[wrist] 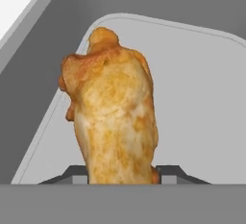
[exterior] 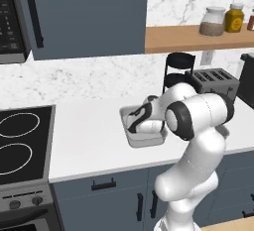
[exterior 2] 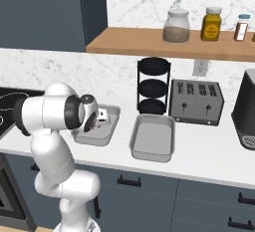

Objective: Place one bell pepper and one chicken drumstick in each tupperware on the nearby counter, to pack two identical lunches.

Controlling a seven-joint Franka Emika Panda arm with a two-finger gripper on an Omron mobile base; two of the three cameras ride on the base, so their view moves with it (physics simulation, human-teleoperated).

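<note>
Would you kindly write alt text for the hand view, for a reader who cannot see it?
A golden-orange chicken drumstick stands large in the middle, clamped at its lower end in the gripper. Behind it lies the pale grey floor and rounded rim of a tupperware tray, with a strip of white counter at the top left.

The arm covers most of the left tray (exterior: 130,114) from the left base camera, and its far left part from the right (exterior 2: 110,122). The drumstick's (wrist: 114,112) lower end drops behind the grey band. The stove (exterior: 20,145) and the right appliance (exterior 2: 246,109) are cut by picture edges. The tool's fingertips (wrist: 166,174) barely show.
</note>
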